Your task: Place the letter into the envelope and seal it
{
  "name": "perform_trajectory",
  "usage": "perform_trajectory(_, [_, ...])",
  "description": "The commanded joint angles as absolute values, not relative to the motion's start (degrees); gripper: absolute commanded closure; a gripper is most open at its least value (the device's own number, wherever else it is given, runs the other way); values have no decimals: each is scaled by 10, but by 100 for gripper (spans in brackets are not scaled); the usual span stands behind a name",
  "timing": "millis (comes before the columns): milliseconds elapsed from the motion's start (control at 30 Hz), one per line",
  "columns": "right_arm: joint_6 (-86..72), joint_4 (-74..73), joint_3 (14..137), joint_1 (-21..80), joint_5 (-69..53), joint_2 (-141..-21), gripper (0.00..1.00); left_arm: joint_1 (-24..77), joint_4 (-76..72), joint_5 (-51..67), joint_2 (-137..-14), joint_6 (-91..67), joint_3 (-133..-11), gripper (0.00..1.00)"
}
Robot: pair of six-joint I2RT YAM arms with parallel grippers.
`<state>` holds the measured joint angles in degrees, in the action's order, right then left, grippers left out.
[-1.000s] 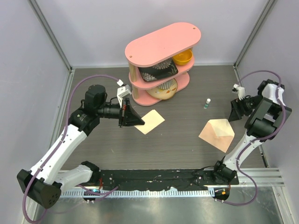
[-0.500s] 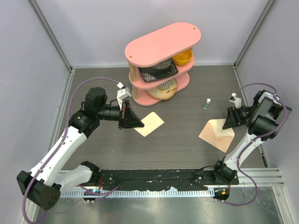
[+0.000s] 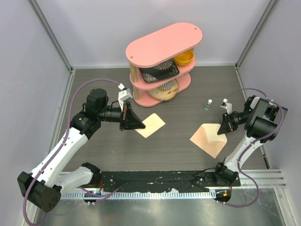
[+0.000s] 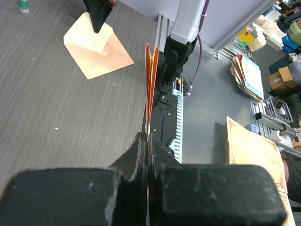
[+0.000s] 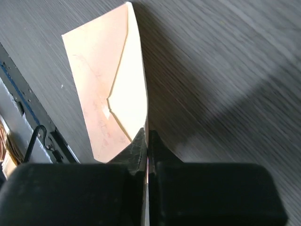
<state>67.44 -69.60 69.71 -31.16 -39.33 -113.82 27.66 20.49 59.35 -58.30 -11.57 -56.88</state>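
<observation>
at the left, our left claw point(image 3: 140, 124) is closed flat on the left corner of the letter point(image 3: 153, 124), which is held well above the tabletop point(image 3: 169, 153) just in front of the pink shelf point(image 3: 162, 42). in the left wrist view the jaws meet with only a thin sheet, seen edge-on, standing out between them. we judge the letter to be very light and limp, so a pinch at one corner will let the rest droop or drag, and it could crease if we squeeze a fold into it; a hold nearer the middle of an edge should keep it flatter as it slides. further right, a small bottle point(image 3: 208, 104) stands apart from the work. then comes the envelope point(image 3: 207, 140), flat on the tabletop with its paler flap open toward the right. our right claw point(image 3: 222, 128) is closed on the edge of that flap, the jaws pressed together on paper in the right wrist view. the envelope looks just as light and likely to skid on the smooth tabletop, so we think it needs holding steady, mouth kept open, while the letter goes in.
</observation>
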Motion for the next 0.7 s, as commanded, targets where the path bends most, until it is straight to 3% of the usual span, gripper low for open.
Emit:
perform_trajectory(0, [710,-707,692,-285,-437,-1046,99,278,197,594,-567,-100,-564,100])
perform_trajectory(167, [691,-773,692,-199,-492,-940,99,280,263,573,-549,1,-567,100])
perform_trajectory(333, [531,-720,688,-51,-528,-871,99,315,411,511,-552,194,-601,100])
perform_trajectory(467, [404,-663,682,53,-534,-845,99,411,474,383,-562,323,-634,100])
perform_trajectory(667, [211,-545,659,166,-538,-840,99,521,509,221,-626,367,-696,100])
